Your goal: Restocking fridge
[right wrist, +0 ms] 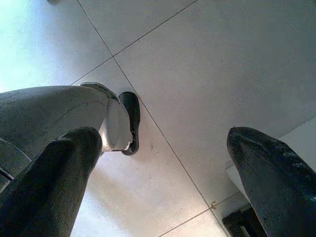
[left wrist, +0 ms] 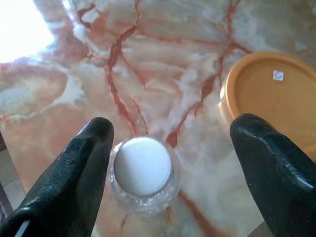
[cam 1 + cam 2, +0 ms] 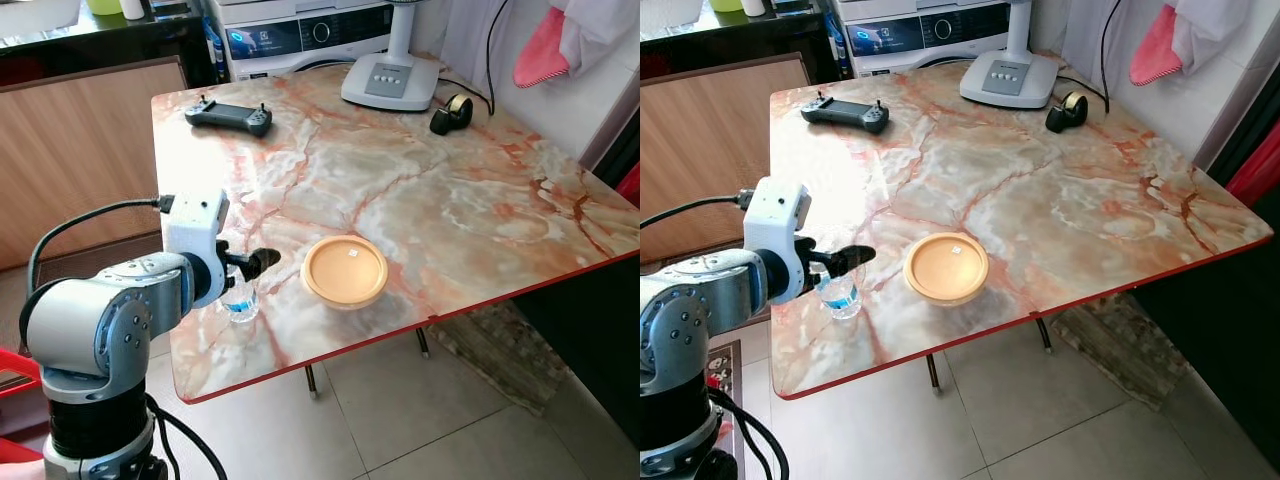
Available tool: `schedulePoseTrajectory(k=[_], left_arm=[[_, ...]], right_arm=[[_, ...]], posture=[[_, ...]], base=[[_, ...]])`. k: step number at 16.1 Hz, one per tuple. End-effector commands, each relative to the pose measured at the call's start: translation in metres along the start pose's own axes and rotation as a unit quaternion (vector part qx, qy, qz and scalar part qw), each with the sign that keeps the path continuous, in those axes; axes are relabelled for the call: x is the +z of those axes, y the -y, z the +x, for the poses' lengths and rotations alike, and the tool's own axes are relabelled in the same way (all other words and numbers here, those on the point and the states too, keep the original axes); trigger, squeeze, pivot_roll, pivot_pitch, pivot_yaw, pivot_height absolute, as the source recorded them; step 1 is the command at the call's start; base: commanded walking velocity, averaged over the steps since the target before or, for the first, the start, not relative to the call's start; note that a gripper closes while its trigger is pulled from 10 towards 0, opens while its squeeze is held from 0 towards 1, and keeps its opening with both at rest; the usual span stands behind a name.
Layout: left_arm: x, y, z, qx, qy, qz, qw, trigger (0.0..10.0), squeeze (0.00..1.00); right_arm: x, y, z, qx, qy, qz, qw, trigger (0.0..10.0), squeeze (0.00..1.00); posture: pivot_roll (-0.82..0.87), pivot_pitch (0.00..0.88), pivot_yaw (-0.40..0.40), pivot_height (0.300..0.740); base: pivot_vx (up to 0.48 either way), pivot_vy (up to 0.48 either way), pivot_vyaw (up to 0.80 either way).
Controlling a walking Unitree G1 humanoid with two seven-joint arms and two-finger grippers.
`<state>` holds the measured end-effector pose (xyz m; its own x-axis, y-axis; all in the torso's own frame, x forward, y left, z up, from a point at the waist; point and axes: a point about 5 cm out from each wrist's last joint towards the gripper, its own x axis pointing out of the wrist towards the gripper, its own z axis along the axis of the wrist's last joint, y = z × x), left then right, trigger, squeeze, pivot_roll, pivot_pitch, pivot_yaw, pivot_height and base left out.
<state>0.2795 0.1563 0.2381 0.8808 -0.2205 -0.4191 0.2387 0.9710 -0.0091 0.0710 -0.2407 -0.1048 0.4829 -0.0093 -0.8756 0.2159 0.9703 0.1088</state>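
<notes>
A small clear water bottle [image 3: 241, 301] with a white cap [image 2: 142, 165] stands upright near the front left corner of the marble table [image 3: 420, 180]. My left gripper [image 2: 182, 173] hovers over it, open, with one black finger [image 2: 74, 173] beside the cap and the other finger [image 2: 276, 173] well off to the side. Nothing is held. An orange round lid or dish [image 3: 345, 270] lies on the table just right of the bottle. My right gripper [image 1: 163, 182] hangs open above the tiled floor, beside my own foot [image 1: 121, 123].
A black handheld controller [image 3: 229, 116] lies at the table's far left. A white fan base [image 3: 392, 78] and a black tape roll [image 3: 452, 114] sit at the far side. A washing machine [image 3: 300, 35] stands behind. The table's red front edge [image 3: 400, 335] is close to the bottle.
</notes>
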Motion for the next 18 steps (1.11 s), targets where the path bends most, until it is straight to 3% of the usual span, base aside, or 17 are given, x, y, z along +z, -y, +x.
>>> schedulePoseTrajectory(k=[1, 15, 16, 17, 18], left_arm=[[0.001, -0.001, -0.005, 0.015, 0.000, 0.011, 1.000, 10.0, 0.00], [-0.010, -0.014, 0.002, 0.059, -0.003, -0.015, 0.998, 10.0, 0.00], [-0.014, -0.014, 0.003, 0.059, -0.007, -0.019, 0.998, 8.2, 0.00], [-0.016, -0.014, 0.004, 0.060, -0.010, -0.021, 0.998, 4.0, 0.00], [-0.018, -0.014, 0.005, 0.062, -0.011, -0.022, 0.998, 3.8, 0.00]], right_arm=[[-0.007, 0.002, -0.002, -0.004, -0.013, 0.003, 1.000, 10.0, 0.00], [-0.007, 0.003, -0.002, -0.004, -0.014, 0.000, 1.000, 10.0, 0.00], [-0.007, 0.003, -0.002, -0.003, -0.013, 0.000, 1.000, 10.0, 0.00], [-0.006, 0.003, -0.002, -0.003, -0.013, 0.000, 1.000, 10.0, 0.00], [-0.006, 0.003, -0.002, -0.003, -0.013, 0.000, 1.000, 10.0, 0.00]], posture=[[0.12, 0.097, 0.001, 0.740], [0.11, 0.092, -0.006, 0.740], [0.11, 0.094, -0.005, 0.740], [0.11, 0.096, -0.006, 0.740], [0.11, 0.096, -0.006, 0.740]], base=[[0.000, 0.000, 0.00], [0.000, 0.000, 0.00], [0.000, 0.000, 0.00], [0.000, 0.000, 0.00], [0.000, 0.000, 0.00]])
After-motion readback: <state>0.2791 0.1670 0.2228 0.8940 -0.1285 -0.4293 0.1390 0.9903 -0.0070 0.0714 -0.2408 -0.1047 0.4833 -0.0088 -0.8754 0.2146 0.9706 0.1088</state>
